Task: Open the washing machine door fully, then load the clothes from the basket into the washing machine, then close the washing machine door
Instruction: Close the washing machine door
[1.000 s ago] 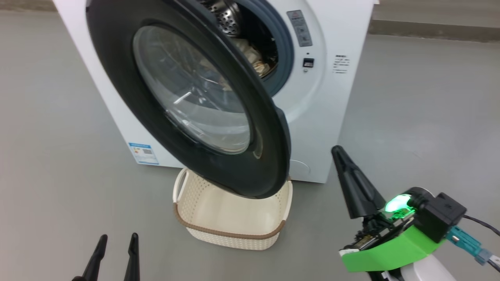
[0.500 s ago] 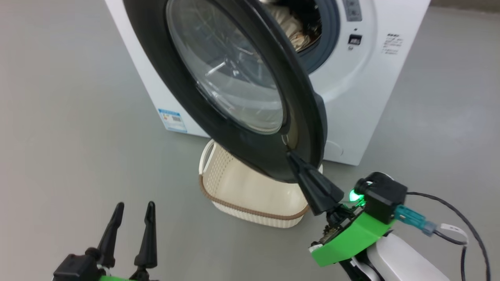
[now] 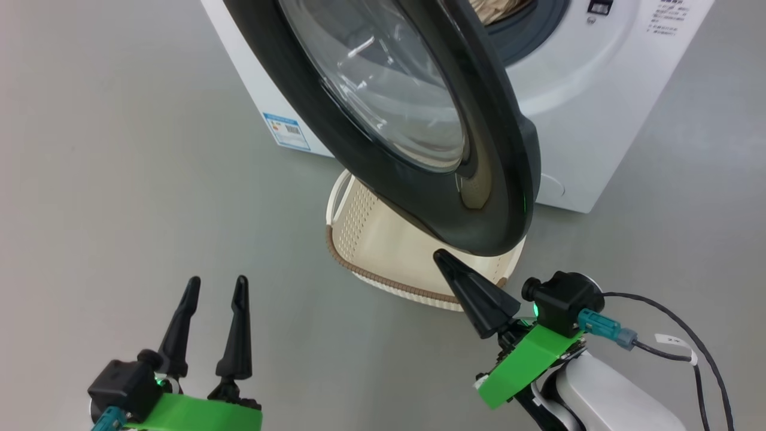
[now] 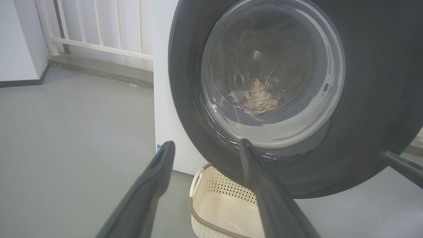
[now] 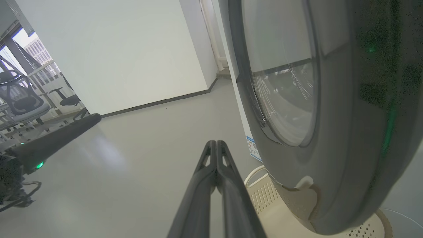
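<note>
Loading looks done: clothes lie inside the washing machine and the basket sits under the half-open washing machine door, so only closing remains, right gripper pinched shut just below the door's rim, left gripper spread wide, holding nothing.

a: what sits at the bottom centre?
b: the right gripper, its two dark fingers pressed together with nothing between them, above grey floor.
a: and to the right?
b: the washing machine door, very near: glossy black rim around bulging clear glass. the cream basket peeks out beneath its lower edge. office chairs stand far left.
</note>
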